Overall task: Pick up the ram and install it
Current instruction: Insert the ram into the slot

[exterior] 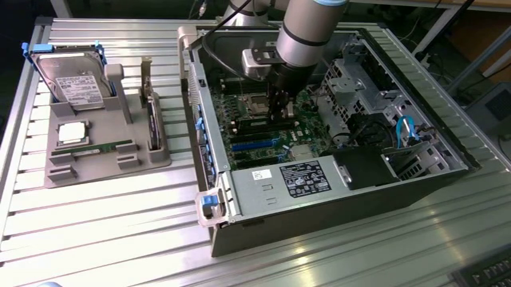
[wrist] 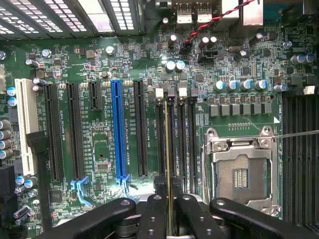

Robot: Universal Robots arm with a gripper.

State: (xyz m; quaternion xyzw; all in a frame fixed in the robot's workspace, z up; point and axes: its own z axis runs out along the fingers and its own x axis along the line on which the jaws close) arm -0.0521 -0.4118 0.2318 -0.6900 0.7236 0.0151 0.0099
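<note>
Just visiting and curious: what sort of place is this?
Likely a robotics lab: an arm, its pincer holding a ram, works inside an open PC on a slatted metal bench, parts rack beside.

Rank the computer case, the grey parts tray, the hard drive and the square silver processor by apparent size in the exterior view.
Largest to smallest:
1. computer case
2. grey parts tray
3. hard drive
4. square silver processor
The steps between them are plain, so nearness to the camera does not upset the order.
</note>
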